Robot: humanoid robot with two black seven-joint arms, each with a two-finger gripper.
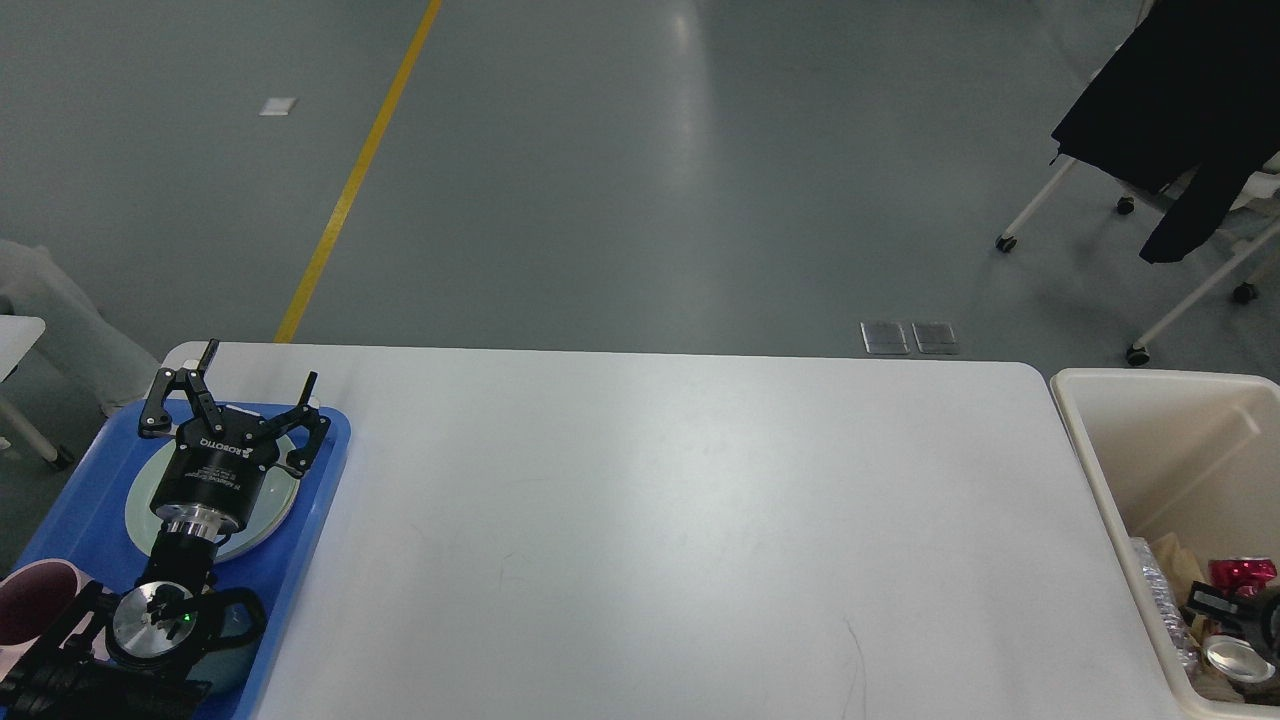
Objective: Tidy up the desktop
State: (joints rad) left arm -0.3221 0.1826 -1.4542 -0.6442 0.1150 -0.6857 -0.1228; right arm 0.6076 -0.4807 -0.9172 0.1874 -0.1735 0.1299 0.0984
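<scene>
The white desktop (650, 520) fills the middle of the head view, with faint scuff marks and nothing lying on its bare part. My left gripper (258, 375) is open and empty, held over the far end of a blue tray (90, 470) at the table's left edge. Its fingers (205, 362) point away from me. Under it on the tray lies a pale round plate (268, 522). Only a dark part of my right arm (1240, 625) shows at the lower right, over a cream bin (1090, 440). Its fingers cannot be told apart.
A pink cup (28, 600) stands on the tray's near end, partly hidden by my left arm. The cream bin holds a red can (1243, 573) and crumpled wrappers (1160, 585). A wheeled chair with a black garment (1190, 110) stands beyond the table's right corner.
</scene>
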